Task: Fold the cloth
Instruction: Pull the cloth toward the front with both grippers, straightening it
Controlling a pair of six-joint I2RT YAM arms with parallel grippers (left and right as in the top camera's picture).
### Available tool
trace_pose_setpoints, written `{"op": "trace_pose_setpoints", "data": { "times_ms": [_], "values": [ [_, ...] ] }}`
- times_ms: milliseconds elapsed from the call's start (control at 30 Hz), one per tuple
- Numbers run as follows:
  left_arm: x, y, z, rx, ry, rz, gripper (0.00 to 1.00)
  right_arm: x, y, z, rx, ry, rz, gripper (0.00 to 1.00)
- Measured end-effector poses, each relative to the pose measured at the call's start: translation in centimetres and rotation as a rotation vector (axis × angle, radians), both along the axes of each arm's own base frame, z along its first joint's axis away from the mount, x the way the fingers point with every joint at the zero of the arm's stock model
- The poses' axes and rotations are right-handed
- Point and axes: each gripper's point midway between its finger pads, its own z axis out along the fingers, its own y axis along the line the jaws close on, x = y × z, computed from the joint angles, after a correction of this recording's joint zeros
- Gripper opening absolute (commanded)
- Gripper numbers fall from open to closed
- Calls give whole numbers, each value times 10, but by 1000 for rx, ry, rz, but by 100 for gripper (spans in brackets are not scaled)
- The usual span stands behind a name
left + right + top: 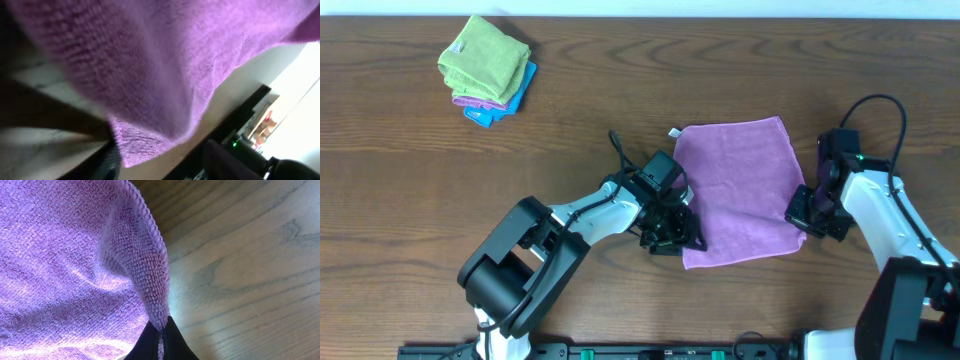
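Note:
The purple cloth (740, 185) lies spread on the wooden table, right of the middle. My left gripper (672, 236) is at its front left corner. In the left wrist view the cloth (150, 55) hangs close over the camera, its corner (137, 145) beside a dark finger; the gripper is half open, still closing. My right gripper (807, 214) is at the front right corner. In the right wrist view the fingers (160, 332) are shut on a pinched ridge of the cloth's edge (145, 275), raised a little off the table.
A stack of folded cloths (485, 68), green on top of purple and blue, sits at the back left. Bare wood table (620, 90) surrounds the cloth. The table's front edge runs just below both arms.

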Motion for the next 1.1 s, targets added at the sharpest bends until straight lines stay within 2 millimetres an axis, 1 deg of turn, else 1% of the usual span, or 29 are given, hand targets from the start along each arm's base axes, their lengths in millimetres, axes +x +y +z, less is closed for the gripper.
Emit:
{"op": "trace_pose_setpoints", "data": {
  "times_ms": [67,100,167,200,233,433,500,567,700,767,900,1033,1100],
  "values": [
    [1,1,-2,10,-5,6,30,0,0,0,0,0,0,3],
    [2,0,-2,10,-13,6,24,0,0,0,1,1,0,3],
    [4,-1,-2,7,-22,10,17,0,2,0,9,-1,0,2],
    [5,-2,-2,4,-26,12,10,0,2,0,12,-1,0,2],
    [6,-2,-2,4,-27,15,6,0,3,0,16,-2,0,2],
    [8,-1,-4,3,-61,-7,6,0,5,0,31,0,0,2],
    [8,4,-5,8,-65,-20,6,-1,7,0,41,2,10,2],
    [8,14,-8,30,-54,-25,6,-2,8,0,47,8,23,1],
    [13,44,-10,83,-27,-16,6,-5,12,0,69,22,43,2],
    [14,55,-5,94,-32,-22,6,-8,19,0,105,29,59,2],
    [3,68,15,119,-54,-65,6,-11,35,0,133,45,120,2],
    [-6,84,20,177,-42,-82,6,-13,56,1,134,58,204,2],
    [-6,96,22,202,-34,-76,6,-15,64,1,136,65,239,2]
  ]
}}
